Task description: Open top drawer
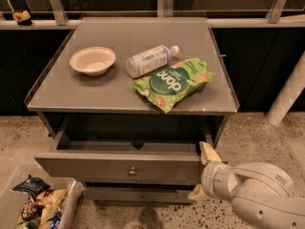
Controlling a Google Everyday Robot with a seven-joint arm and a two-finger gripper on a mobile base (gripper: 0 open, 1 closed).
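Currently tool (204, 173) sits at right end of top drawer (119, 168), fingers spread wide, one above front panel, one below. Drawer already partway out; knob (132, 171) well left of tool. Step: closing on the drawer's front edge. Next, probably: straight pull outward, or let go if far enough.

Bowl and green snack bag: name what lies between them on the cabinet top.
In the camera view, a plastic bottle lies on its side between the bowl and the bag. The pincer sits at the open top drawer's right end.
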